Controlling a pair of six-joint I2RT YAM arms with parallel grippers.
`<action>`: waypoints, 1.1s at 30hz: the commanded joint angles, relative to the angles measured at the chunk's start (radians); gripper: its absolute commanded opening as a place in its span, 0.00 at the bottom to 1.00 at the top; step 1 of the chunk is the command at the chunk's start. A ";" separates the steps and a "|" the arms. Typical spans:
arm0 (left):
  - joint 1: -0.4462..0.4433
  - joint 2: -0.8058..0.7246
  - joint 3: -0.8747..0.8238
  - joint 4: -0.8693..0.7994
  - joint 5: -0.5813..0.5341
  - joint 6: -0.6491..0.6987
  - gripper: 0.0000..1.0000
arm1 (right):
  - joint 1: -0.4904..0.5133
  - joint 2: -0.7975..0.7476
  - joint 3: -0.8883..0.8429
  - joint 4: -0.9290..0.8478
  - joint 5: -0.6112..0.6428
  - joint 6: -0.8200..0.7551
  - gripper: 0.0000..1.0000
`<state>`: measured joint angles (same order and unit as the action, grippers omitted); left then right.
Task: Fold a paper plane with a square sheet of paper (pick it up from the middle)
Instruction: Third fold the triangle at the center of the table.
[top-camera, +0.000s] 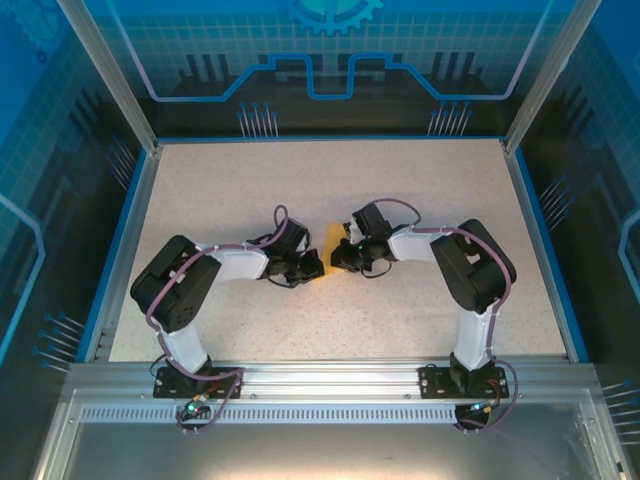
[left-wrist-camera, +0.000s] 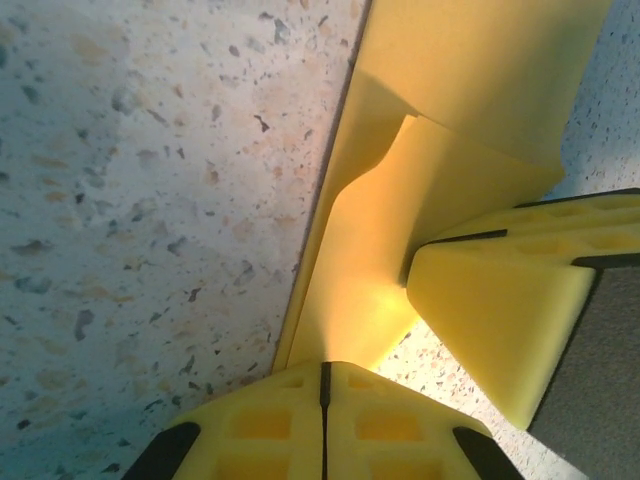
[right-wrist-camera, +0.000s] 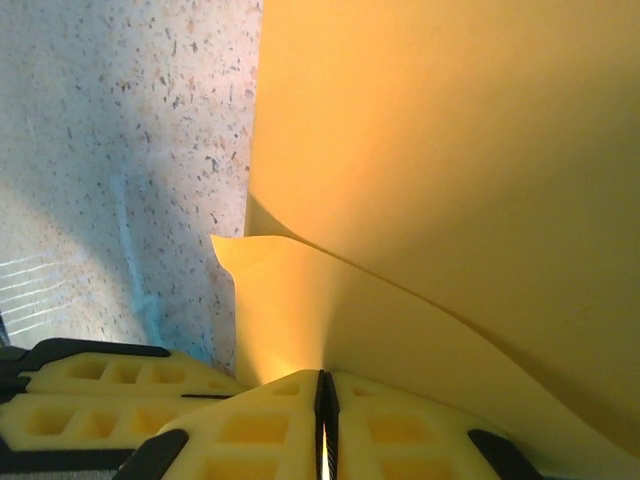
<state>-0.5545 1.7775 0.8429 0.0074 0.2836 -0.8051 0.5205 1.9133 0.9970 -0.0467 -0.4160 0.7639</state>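
The square sheet of paper (top-camera: 326, 243), orange-yellow and plain, lies at the middle of the speckled table between the two arms. My left gripper (top-camera: 311, 268) is shut on its near-left edge. In the left wrist view the jaws (left-wrist-camera: 324, 368) meet with the paper (left-wrist-camera: 470, 70) pinched between them, and a flap is lifted off the table. My right gripper (top-camera: 342, 258), slightly open, reaches the same sheet from the right. In the right wrist view its jaws (right-wrist-camera: 325, 378) are at a curled-up layer of the paper (right-wrist-camera: 450, 150). The two grippers' fingertips sit almost touching each other.
The speckled table (top-camera: 330, 180) has a blue rim (top-camera: 118, 250) on both sides and the back. Aluminium posts (top-camera: 108, 75) stand at the back corners. A metal rail (top-camera: 320, 375) with both arm bases runs along the near edge.
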 joint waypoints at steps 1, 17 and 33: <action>0.004 0.053 -0.027 -0.190 -0.081 0.036 0.07 | -0.090 0.004 -0.038 0.017 0.062 -0.072 0.13; 0.002 0.051 0.003 -0.195 -0.070 0.040 0.08 | -0.155 -0.196 -0.017 -0.088 0.122 -0.129 0.13; 0.002 0.051 0.008 -0.191 -0.064 0.042 0.07 | 0.066 0.013 0.058 -0.057 0.076 -0.008 0.06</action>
<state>-0.5545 1.7817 0.8700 -0.0437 0.2806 -0.7830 0.5838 1.9015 1.0229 -0.0891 -0.3397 0.7376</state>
